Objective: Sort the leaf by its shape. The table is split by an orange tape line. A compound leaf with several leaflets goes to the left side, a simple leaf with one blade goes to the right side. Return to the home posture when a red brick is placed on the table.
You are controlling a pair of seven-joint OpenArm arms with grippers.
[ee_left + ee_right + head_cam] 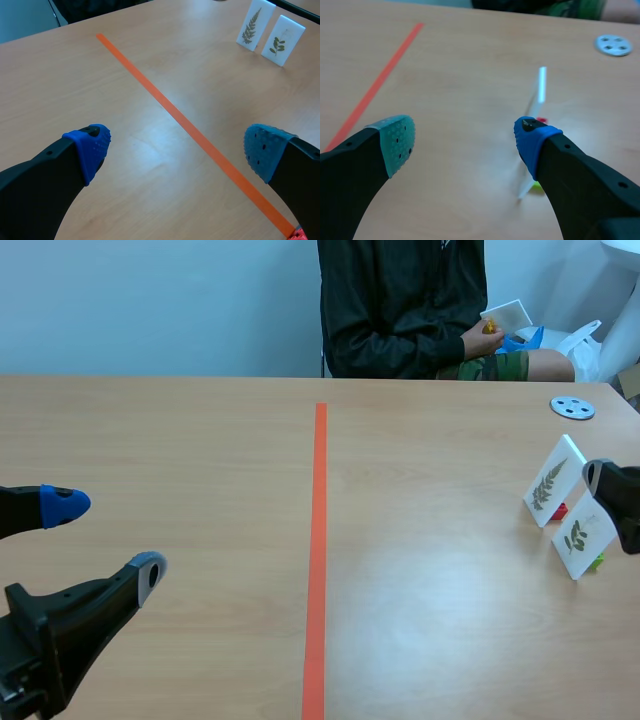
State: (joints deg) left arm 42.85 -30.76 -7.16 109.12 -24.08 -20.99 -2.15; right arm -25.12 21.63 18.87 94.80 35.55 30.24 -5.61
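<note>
Two white leaf cards stand upright on the worktop (180,440), both on the right of the tape line (319,540): the fern card (553,483) on a small red foot (559,510), and the sprig card (582,536) on a green foot (597,561). Each tall card leans slightly back, its long axis near vertical and its printed face turned toward the tape line. Right pincer (465,140): fingers wide apart, holding nothing. The cards are edge-on to it. The fern card's thin edge runs straight ahead, just past the blue-padded finger. The sprig card is closer in, partly hidden behind that finger and not between the two. Left pincer (177,150): fingers also apart, empty, low over the left half. Both cards are well ahead of it across the tape line, faces toward it. Judgement: the right arm is much the nearer. Both leaves read as compound, so both would belong on the left. A grasp would need the fingers to straddle a card across its faces, and the present line-up puts the blue-padded finger in front of the near card. A person (400,300) sits across the worktop. A grey disc (572,407) lies beyond the cards.
</note>
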